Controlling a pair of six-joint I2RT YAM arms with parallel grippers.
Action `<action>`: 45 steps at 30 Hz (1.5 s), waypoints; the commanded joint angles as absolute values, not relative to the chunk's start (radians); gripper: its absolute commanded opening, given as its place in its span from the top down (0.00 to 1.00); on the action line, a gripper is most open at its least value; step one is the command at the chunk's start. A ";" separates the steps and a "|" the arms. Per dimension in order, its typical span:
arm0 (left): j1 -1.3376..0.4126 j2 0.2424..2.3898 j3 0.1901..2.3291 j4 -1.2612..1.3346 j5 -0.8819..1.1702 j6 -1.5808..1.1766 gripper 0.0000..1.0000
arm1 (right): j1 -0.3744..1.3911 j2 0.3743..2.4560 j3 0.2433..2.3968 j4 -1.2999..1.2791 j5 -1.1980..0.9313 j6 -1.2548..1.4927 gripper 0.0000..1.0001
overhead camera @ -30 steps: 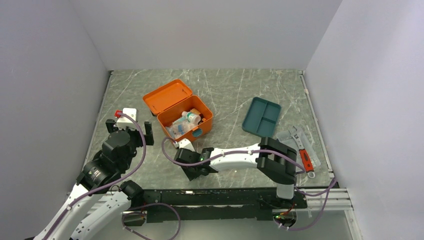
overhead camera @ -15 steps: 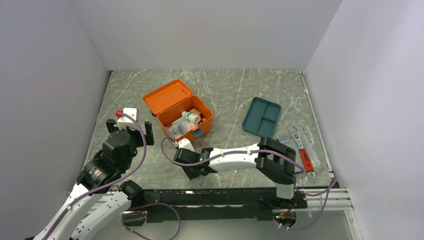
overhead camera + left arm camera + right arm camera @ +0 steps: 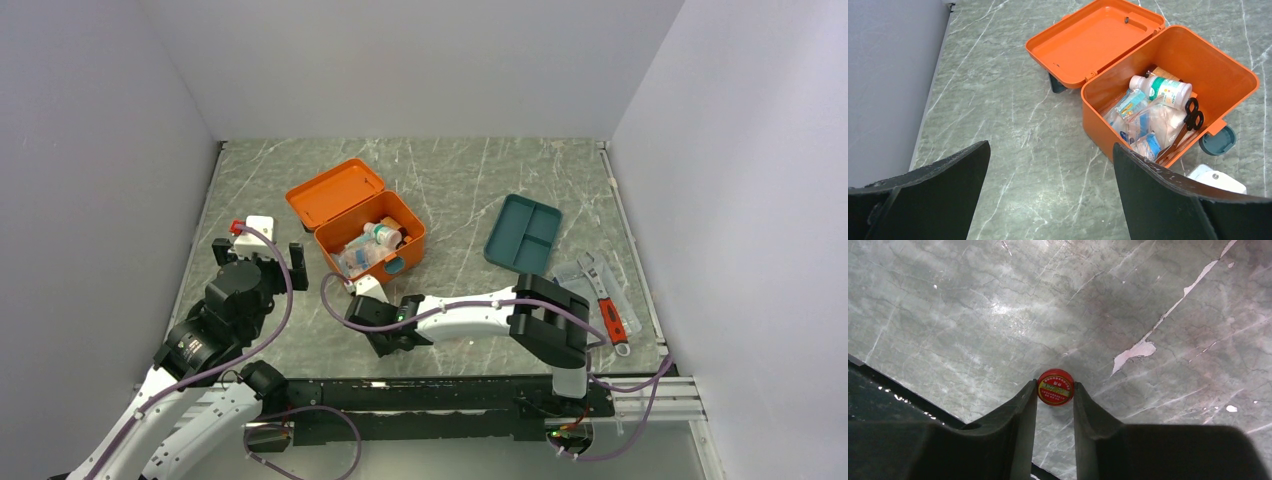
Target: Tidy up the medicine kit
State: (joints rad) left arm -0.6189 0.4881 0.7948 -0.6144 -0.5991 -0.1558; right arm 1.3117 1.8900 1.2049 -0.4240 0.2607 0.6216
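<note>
The medicine kit [image 3: 405,216] is an orange box, open, with its lid [image 3: 335,193] laid back on the table. In the left wrist view the kit [image 3: 1208,60] holds a white bottle [image 3: 1162,90], black scissors [image 3: 1193,114] and several packets [image 3: 1143,127]; its teal latch [image 3: 1218,140] faces the near side. My right gripper [image 3: 383,345] is in front of the kit, low over the table. It [image 3: 1055,391] is shut on a small round red tin [image 3: 1055,386]. My left gripper [image 3: 260,256] is open and empty, left of the kit [image 3: 1050,170].
A flat teal divided tray [image 3: 523,234] lies to the right of the kit. An orange-handled wrench [image 3: 611,320] and a clear bag [image 3: 588,270] lie near the table's right edge. The black front rail [image 3: 878,390] shows just in front of the right fingers.
My right gripper has shifted slightly to the left in front of the kit. The left arm and the kit have not moved.
</note>
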 commanded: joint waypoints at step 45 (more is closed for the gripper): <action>-0.621 0.435 0.793 -0.602 -0.564 -0.175 0.01 | 0.477 1.405 0.987 -0.391 0.283 0.463 0.85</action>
State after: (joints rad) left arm -0.6189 0.4438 0.7910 -0.6163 -0.5804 -0.1627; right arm 0.5213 1.3445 0.9184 -0.4664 0.3229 0.5056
